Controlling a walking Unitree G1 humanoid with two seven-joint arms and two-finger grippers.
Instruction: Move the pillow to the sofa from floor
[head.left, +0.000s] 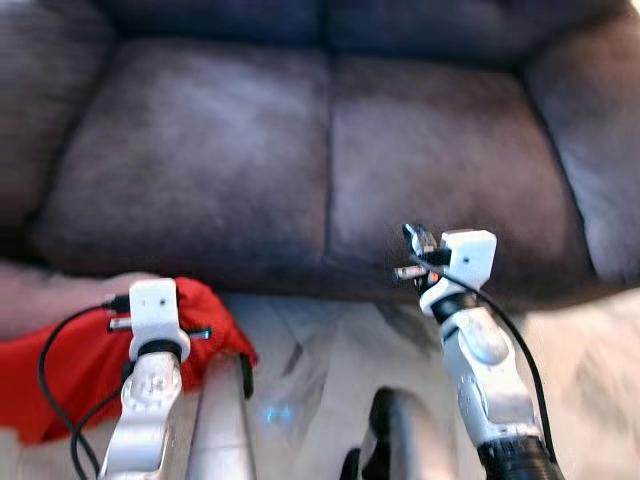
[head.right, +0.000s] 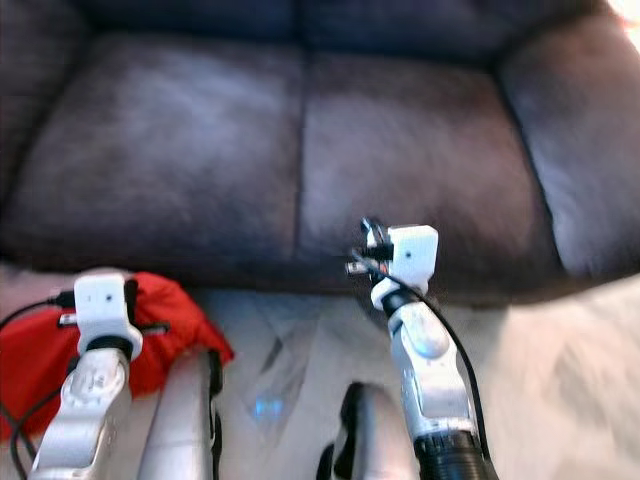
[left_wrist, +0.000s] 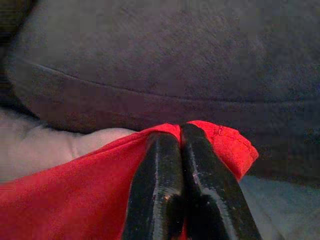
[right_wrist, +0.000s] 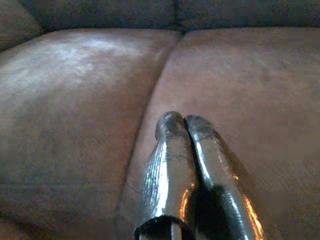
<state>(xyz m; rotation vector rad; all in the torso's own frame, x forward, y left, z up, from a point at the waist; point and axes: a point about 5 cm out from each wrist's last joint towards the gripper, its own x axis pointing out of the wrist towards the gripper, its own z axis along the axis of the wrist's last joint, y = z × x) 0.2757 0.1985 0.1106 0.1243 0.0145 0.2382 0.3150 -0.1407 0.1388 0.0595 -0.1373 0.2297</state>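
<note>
A red pillow (head.left: 60, 370) is seen low above the pale floor, crumpled, just before the dark sofa (head.left: 300, 150), whose 2 seat cushions are bare.

Big dark grey-brown sofa (head.left: 330, 150) right in front of me, two wide seat cushions with a seam running down between them, plus padded arms on both sides. Fabric looks soft, kinda suede-ish. Below it there's pale floor (head.left: 590, 380), marbled-looking, catching bright light.

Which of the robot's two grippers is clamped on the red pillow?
The left gripper: its black fingers are shut on the red pillow's edge, low before the sofa. The right gripper is shut on nothing above the seat cushions.
</note>
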